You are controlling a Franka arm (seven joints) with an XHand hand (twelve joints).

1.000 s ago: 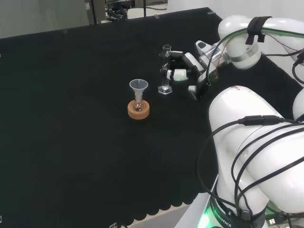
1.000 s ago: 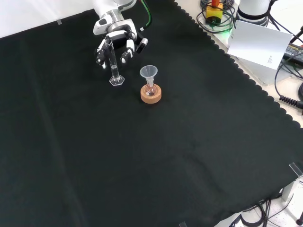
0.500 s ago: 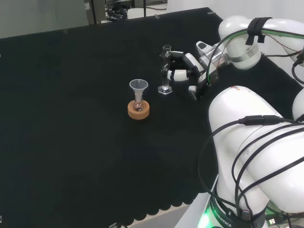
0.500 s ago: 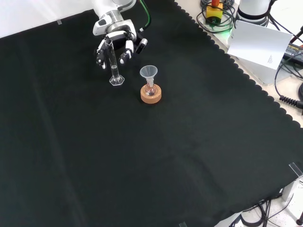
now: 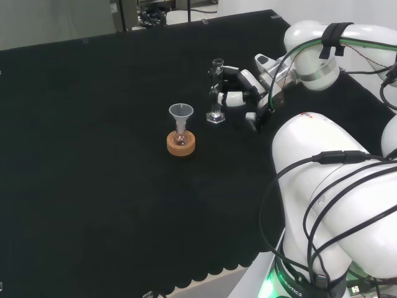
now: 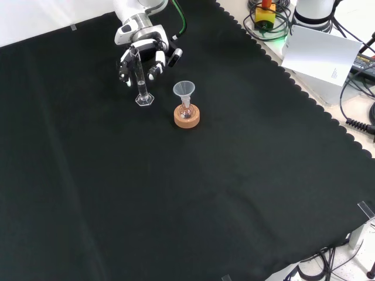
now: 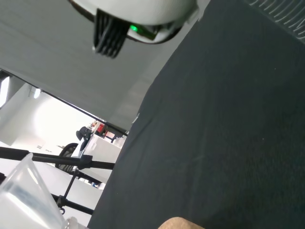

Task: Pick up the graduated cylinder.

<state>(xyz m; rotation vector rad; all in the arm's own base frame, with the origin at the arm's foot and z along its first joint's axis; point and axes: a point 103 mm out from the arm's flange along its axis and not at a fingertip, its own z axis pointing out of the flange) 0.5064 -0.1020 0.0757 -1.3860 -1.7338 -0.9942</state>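
Observation:
The graduated cylinder is a thin clear tube that stands upright on its hexagonal foot on the black cloth, also seen in the front view. The black and white hand reaches it from the right in the head view, with its fingers curled round the tube about halfway up. From the front, the hand sits just behind the cylinder, with fingers on both sides. The foot rests on the cloth.
A clear funnel sits in a small flask on a cork ring, a little to the left of the cylinder in the head view; the funnel and the cork ring also show from the front. The wrist view has the funnel close by. Open cloth lies all round.
The hand has stayed where it was by the cylinder. The cylinder stands where it was.

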